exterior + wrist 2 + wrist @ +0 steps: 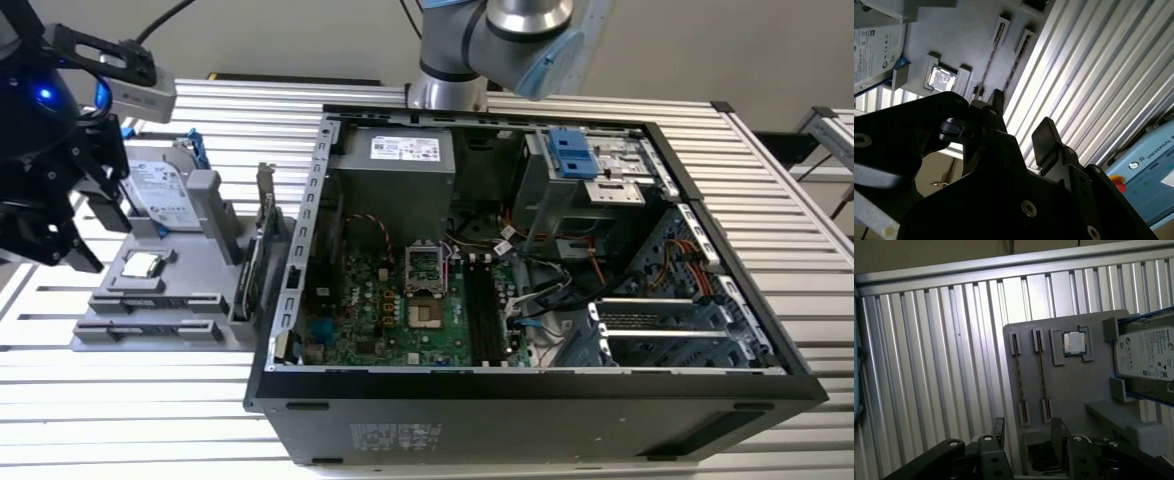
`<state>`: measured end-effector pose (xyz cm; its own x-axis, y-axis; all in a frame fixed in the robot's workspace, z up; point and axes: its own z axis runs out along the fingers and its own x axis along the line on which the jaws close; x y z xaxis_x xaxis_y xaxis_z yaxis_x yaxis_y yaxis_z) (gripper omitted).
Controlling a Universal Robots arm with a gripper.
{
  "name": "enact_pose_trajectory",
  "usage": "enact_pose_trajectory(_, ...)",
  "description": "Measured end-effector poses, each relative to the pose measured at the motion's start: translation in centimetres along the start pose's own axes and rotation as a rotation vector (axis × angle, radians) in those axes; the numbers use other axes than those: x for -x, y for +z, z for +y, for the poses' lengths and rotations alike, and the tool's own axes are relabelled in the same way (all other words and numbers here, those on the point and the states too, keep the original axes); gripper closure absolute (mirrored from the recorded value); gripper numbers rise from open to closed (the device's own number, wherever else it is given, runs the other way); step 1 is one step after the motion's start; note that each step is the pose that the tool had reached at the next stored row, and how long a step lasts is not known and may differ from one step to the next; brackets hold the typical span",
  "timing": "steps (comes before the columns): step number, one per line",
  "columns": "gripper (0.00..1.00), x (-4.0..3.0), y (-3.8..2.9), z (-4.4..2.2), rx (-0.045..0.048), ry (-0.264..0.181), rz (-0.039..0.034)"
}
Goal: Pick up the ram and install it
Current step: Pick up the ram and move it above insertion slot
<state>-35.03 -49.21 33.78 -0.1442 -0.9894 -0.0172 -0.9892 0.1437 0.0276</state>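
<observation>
Tabletop (147,430) of aluminium slats carries everything, and the grey holder (140,315) sitting on it serves as the mark for placing the rest. Just beside the holder, on the exterior view's right of it, lies an open computer case (534,405) with its green motherboard (394,315) facing up. The robot arm (514,30) rises beyond the case, well apart from the holder. The black gripper (1028,424) hangs near the holder, on the exterior view's left of it and above its level. Its two fingers (999,432) are spread wide with nothing between them, clear of the holder. In the first wrist view the gap between them lines up roughly with the holder's end where the slotted posts stand. A silver hard drive (1146,357) with blue brackets sits propped at a slant at one end of the holder. Two thin dark boards stand on edge in the holder's slotted posts, parallel to each other. One is a ram stick (1019,382) along the holder's edge, and a second ram stick (1042,380) stands just beside it, further in. Both sit in the holder, untouched. A small square processor chip (1074,342) lies in its own recess in the holder, between the second ram stick and the hard drive.
</observation>
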Motion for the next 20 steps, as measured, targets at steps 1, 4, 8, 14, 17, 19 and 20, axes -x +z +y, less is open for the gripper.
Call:
enact_pose_trajectory(1, 0.00, 0.00, 0.07, 0.00, 0.0000, 0.000, 0.0000)
enact_pose_trajectory(4, 0.00, -0.01, 0.29, -0.01, 0.0000, 0.000, 0.0000)
enact_pose_trajectory(8, 0.00, -0.01, 0.61, -0.02, -0.0001, 0.000, -0.0001)
enact_pose_trajectory(14, 0.00, -0.02, 1.06, -0.03, 0.0000, 0.000, 0.0000)
enact_pose_trajectory(17, 0.00, -0.02, 1.28, -0.03, -0.0001, -0.001, 0.0000)
enact_pose_trajectory(19, 0.00, -0.02, 1.45, -0.04, -0.0004, -0.001, -0.0001)
enact_pose_trajectory(20, 0.00, -0.01, 1.52, -0.04, -0.0005, -0.001, 0.0000)
